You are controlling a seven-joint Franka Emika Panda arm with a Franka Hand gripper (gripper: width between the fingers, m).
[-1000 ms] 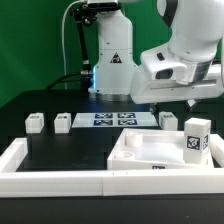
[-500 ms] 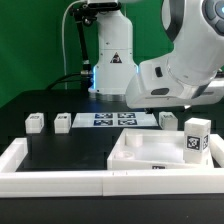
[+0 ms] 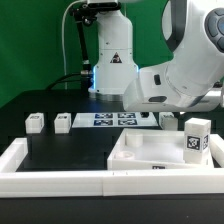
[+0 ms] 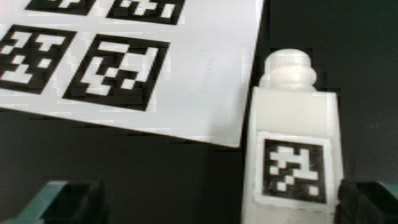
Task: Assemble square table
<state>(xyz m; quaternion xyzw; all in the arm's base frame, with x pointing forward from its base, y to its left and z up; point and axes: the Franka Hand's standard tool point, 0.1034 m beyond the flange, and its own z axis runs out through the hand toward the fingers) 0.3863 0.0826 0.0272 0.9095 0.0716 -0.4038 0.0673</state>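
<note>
Dropping lower since a second ago, the arm (image 3: 180, 85) hovers over one leg (image 4: 285, 130).
Its gripper (image 4: 217, 205) is spread wide, holding nothing: the fingertips (image 4: 71, 200) flank that leg without touching it, and it lies on the black table (image 4: 356, 40) just beside the edge of the marker board (image 4: 160, 60).

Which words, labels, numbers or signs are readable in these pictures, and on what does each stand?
No words or numbers are readable.
Marker board: black-and-white tags only, no letters.
Leg: one such tag.
Arm base: a small dark mark, too blurred to read.
</note>
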